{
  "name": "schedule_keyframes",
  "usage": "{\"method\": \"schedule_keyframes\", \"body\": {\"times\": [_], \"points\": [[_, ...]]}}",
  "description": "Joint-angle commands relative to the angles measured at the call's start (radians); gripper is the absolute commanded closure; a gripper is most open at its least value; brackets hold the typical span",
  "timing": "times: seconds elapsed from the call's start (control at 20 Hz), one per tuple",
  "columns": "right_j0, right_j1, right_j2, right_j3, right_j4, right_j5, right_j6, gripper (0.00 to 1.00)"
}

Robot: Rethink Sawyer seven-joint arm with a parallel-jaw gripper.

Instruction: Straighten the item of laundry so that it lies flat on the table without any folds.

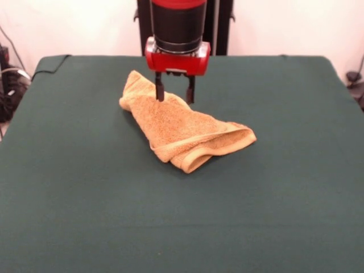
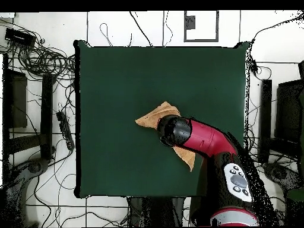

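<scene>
**Ana:** Gripper [image 1: 175, 94] first: where is it against the towel?

**Ben:** Right over the towel [image 1: 182, 129], above the part lying toward the table's far edge. From the front, its two dark fingers [image 1: 160, 89] point straight down with a clear gap between them, so it is open. I cannot tell how high the tips are over the cloth's surface, or whether they touch it. Nothing is pinched between them.

**Ana:** And the towel itself?

**Ben:** It sits near the middle of the table [image 1: 85, 216], crumpled, not flat. It is bunched into a long, roughly triangular heap. The end away from the gripper is folded over on itself, with doubled hems showing as thick rolled edges. The other end rises to a small peak just beside the fingers.

**Ana:** Does the top-down camera add anything?

**Ben:** A little. The arm [image 2: 205, 141] covers the towel's middle there. One tan piece [image 2: 155, 116] sticks out on one side of the wrist, and a smaller corner shows on the other. The gripper's fingers are hidden under the wrist in that view. Green table lies all around the towel.
</scene>
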Motion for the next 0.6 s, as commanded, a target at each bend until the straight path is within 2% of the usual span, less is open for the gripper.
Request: {"method": "schedule_keyframes", "body": {"times": [0.05, 0.6], "points": [[0.024, 0.103, 0.044, -0.048, 0.046, -0.018, 0.216, 0.0], [0.005, 0.155, 0.055, -0.101, 0.044, -0.036, 0.198, 0.0]]}}
